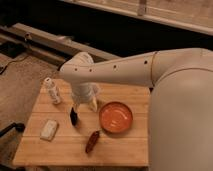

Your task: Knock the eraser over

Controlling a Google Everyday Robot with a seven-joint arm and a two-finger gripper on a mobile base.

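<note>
A small dark upright object (74, 116), likely the eraser, stands on the wooden table (120, 150), left of the middle. My gripper (85, 102) hangs from the white arm (120, 70), pointing down. It sits above and slightly right of the dark object; I cannot tell whether they touch.
A white bottle (51, 91) stands at the table's back left. A flat white packet (49, 129) lies at the front left. An orange bowl (115, 116) sits right of the gripper. A brown object (92, 141) lies near the front edge. The robot's body fills the right side.
</note>
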